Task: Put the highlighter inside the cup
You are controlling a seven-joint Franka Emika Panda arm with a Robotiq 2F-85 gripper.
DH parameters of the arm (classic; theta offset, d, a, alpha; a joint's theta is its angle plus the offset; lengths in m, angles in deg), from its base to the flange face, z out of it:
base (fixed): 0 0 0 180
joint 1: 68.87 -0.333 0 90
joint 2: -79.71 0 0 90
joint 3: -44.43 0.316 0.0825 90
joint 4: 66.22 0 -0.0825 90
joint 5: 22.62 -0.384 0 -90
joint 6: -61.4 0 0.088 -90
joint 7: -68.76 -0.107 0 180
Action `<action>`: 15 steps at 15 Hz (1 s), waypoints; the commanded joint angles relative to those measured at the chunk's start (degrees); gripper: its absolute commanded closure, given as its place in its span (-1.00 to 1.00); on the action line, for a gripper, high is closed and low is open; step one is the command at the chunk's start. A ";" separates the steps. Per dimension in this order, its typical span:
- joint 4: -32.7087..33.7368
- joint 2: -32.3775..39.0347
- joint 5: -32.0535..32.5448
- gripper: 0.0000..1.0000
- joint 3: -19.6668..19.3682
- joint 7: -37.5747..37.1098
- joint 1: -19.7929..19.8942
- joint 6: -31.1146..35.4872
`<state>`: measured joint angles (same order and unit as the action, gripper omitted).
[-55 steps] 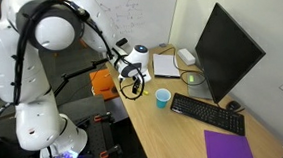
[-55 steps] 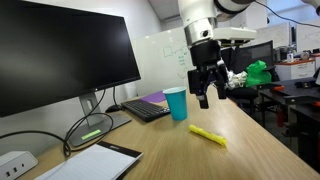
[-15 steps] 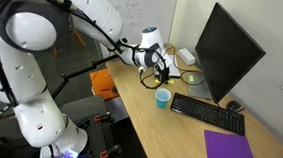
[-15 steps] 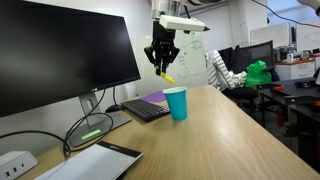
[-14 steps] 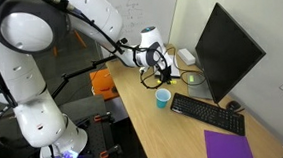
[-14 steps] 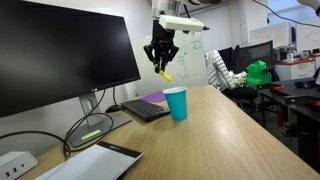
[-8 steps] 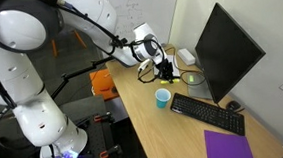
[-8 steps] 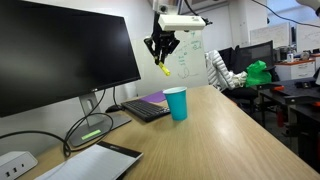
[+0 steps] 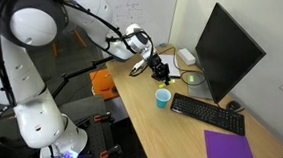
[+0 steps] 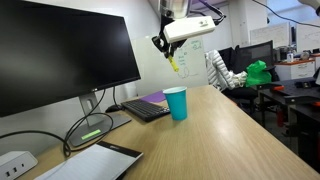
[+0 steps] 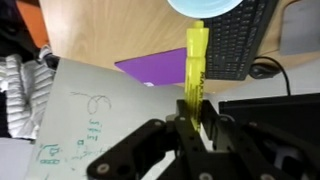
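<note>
The light-blue cup (image 9: 163, 98) stands upright on the wooden desk (image 9: 176, 137), near the keyboard; it also shows in the other exterior view as the cup (image 10: 176, 103). My gripper (image 10: 169, 52) hangs high above and behind it, tilted, and is shut on the yellow highlighter (image 10: 174, 64), which sticks out downward. In the wrist view the highlighter (image 11: 194, 60) runs from between the fingers of the gripper (image 11: 193, 118) toward the cup's rim (image 11: 205, 6) at the top edge. The gripper (image 9: 159, 68) sits above the cup, a little toward the desk's back.
A black monitor (image 9: 230, 53) and keyboard (image 9: 206, 115) stand beside the cup. A purple notebook (image 9: 229, 146) lies at the desk's near end and a white pad (image 9: 166, 64) at the back. An orange object (image 9: 103, 84) sits off the desk's edge.
The gripper has risen and tilted with the highlighter held in it, and the arm's wrist has swung. The cup has not moved.
</note>
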<state>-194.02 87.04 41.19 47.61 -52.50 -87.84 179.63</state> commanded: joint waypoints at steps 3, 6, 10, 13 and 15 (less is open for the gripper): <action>2.91 5.30 4.57 0.90 3.77 -7.53 2.18 -6.33; 4.49 8.79 6.42 0.90 4.17 -10.28 2.20 -6.84; 6.32 12.81 7.73 0.90 4.58 -11.70 1.83 -8.09; 7.21 15.40 8.40 0.90 4.64 -12.62 1.63 -8.90; 7.57 16.81 8.83 0.87 4.71 -12.91 1.66 -8.70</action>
<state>-188.00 101.83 48.55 51.33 -63.44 -86.53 173.18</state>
